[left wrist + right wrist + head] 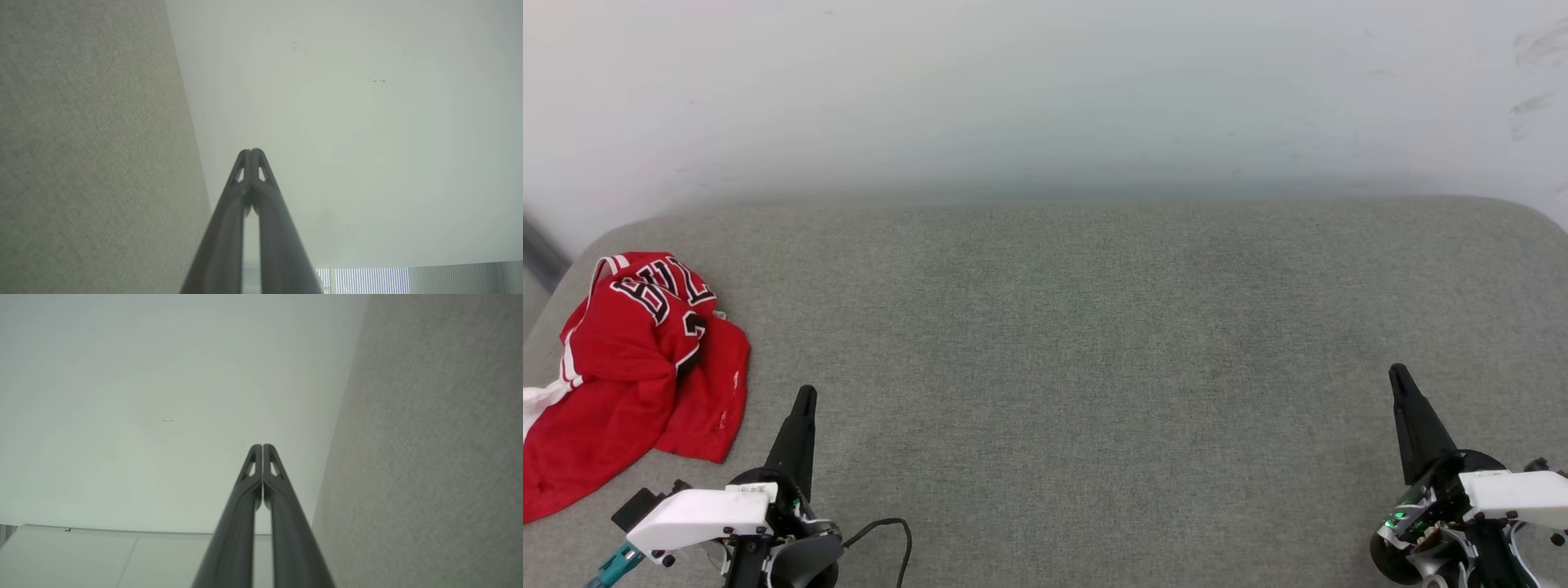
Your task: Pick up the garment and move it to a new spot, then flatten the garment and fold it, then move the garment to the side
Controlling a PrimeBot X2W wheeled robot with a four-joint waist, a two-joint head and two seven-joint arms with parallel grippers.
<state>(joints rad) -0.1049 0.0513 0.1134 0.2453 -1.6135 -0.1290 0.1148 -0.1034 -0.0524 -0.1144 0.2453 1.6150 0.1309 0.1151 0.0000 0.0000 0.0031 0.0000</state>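
The garment [629, 367], a red mesh jersey with white trim and black white-outlined letters, lies crumpled at the far left of the grey fabric surface [1078, 343]. Part of it runs off the head view's left edge. My left gripper [805, 396] stands just right of the jersey's lower edge, shut and empty, fingers pointing away from me. Its wrist view shows the tips [250, 152] pressed together. At the lower right my right gripper [1397, 374] is likewise shut with nothing held, tips [262, 446] touching.
A pale wall [1045, 90] rises behind the surface's far rounded edge. A black cable [894, 531] loops beside my left wrist. The wide grey middle between my two grippers carries nothing.
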